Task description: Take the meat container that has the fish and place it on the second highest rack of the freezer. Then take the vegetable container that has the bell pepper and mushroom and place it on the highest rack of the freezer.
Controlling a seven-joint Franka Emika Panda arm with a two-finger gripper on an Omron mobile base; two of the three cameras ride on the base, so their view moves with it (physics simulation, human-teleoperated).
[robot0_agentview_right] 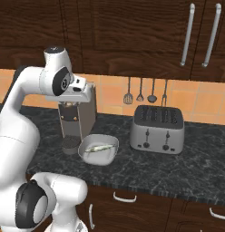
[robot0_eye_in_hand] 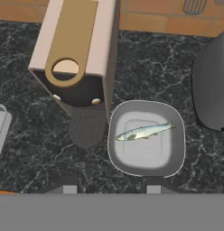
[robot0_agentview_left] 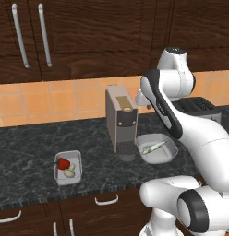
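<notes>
Hovering gripper (robot0_eye_in_hand: 108,186) part-open, empty, above one tray (robot0_eye_in_hand: 177,149) with one fish (robot0_eye_in_hand: 144,131).

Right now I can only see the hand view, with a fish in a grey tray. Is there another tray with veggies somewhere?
Observer: Yes. A second tray sits further left on the counter, holding the bell pepper and the mushroom.
Operator: What's that dark grey thing right of the fish tray?
Observer: It's a toaster with slots on top, standing apart from the fish tray.
Operator: Is anything hanging on the wall?
Observer: Four utensils hang above the toaster.
Operator: Is the arm touching the fish?
Observer: No, the gripper hovers above the fish, beside the coffee machine.
</notes>
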